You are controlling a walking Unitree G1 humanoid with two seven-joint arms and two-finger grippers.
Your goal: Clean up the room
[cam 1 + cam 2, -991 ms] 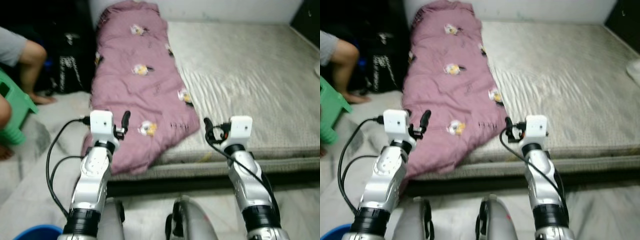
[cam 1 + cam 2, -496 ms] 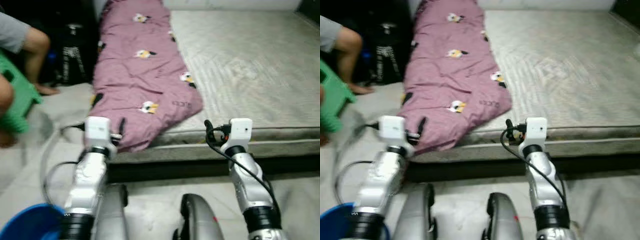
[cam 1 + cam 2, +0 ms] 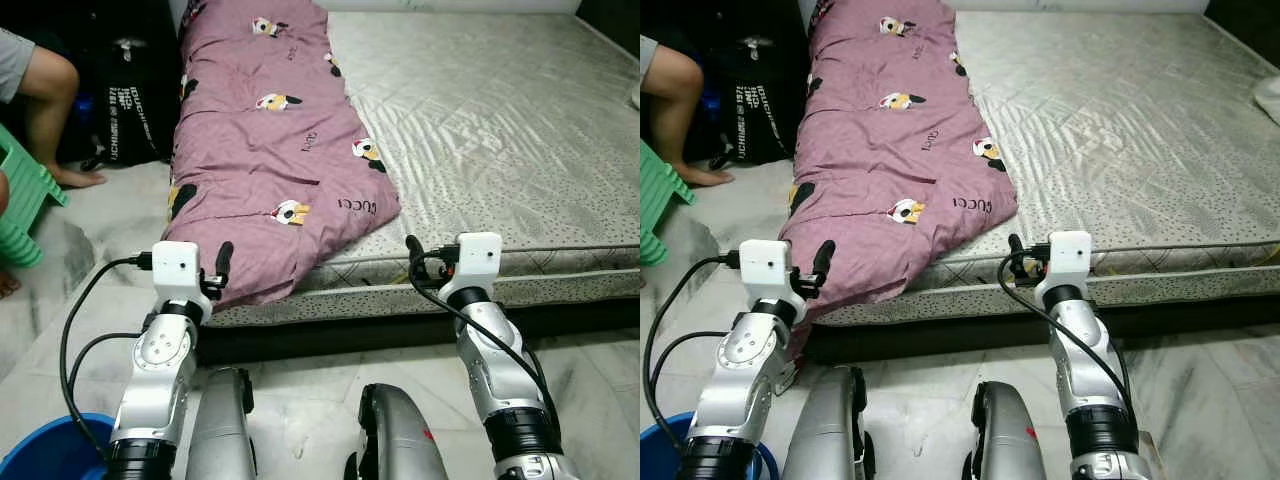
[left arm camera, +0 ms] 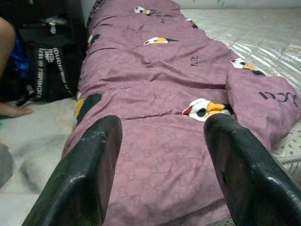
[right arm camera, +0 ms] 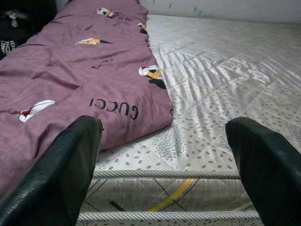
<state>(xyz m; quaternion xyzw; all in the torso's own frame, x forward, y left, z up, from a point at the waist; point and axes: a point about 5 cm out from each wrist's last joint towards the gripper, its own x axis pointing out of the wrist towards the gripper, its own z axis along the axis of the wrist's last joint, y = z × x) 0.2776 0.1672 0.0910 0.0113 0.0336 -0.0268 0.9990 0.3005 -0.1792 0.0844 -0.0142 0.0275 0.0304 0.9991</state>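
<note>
Left eye view has me parked at the near edge of a low mattress [image 3: 520, 150], both arms up in front. The thing that obviously needs tidying is the purple quilt [image 3: 265, 160] with the cartoon duck prints, lying in a long strip down the left side of the mattress, its near end slumping over the left corner toward the floor.

Left tool [image 3: 222, 268] sits just in front of that drooping near end. In the left wrist view the fingers [image 4: 89, 174] are spread wide with nothing between them, quilt fabric dead ahead. Right tool [image 3: 412, 255] hovers over the mattress edge, right of the quilt's near corner, also wide open and holding nothing; the right wrist view looks across the mattress trim at the lettering printed on the quilt.

My guess is I'm lining up for the first grab. Next move probably wants both tools pushed forward and down onto the near hem, so I can pinch fabric and start folding or pulling it straight.

Hard to read: the quilt's far end is cut off at the top of the picture, so I can't tell its full length. A person's leg [image 3: 50, 120] and a green stool [image 3: 25, 215] are partly cropped at far left, next to a black bag [image 3: 125, 110]. A blue tub [image 3: 50, 462] peeks in at the near left corner.
</note>
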